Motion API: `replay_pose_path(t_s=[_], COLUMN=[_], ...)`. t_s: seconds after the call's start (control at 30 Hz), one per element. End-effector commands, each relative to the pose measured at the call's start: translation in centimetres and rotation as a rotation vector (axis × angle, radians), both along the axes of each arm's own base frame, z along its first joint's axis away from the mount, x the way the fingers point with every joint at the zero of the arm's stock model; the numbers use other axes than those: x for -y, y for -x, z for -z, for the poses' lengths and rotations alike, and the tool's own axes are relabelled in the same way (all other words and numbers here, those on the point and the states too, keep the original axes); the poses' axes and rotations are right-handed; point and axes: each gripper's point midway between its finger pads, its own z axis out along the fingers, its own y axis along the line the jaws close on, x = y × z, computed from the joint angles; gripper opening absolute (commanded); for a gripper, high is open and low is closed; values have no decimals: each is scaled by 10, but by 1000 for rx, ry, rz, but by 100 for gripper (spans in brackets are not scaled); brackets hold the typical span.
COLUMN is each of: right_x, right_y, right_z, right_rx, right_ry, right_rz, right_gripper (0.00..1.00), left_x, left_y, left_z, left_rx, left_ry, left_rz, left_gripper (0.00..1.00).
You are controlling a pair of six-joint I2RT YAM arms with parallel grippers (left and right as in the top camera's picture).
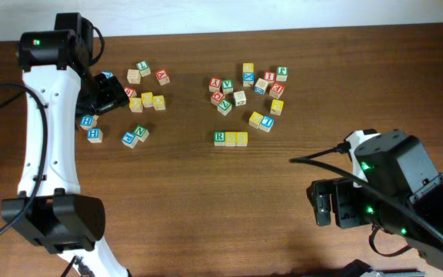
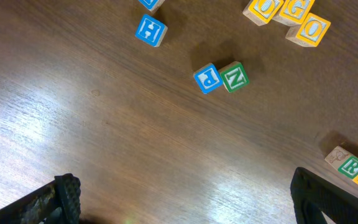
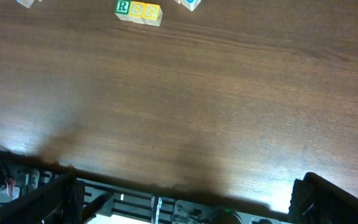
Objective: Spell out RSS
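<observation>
1. The RSS row runs off the left wrist view's right edge (its last S is unseen).
2. A blue cube is cropped by the right wrist view's top edge.
3. A pale cube at the top left of that view shows only a corner.

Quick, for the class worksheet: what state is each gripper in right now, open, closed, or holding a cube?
Left gripper: open, holding nothing.
Right gripper: open, holding nothing.

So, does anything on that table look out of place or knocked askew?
Nothing stands out. The RSS cubes sit touching in a straight row. The other letter cubes lie scattered at odd angles, none visibly damaged.
</observation>
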Motion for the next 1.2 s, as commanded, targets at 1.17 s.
replay_pose_path(t_s=[1.17], right_x=[63], right_y=[-38], right_z=[6], right_rx=[392], right_ry=[66], right_rz=[132], right_gripper=[98], left_x=[-4], left_y=[1], left_z=[1], left_rx=[-6], left_ry=[-13], left_rz=[-21], left_gripper=[99])
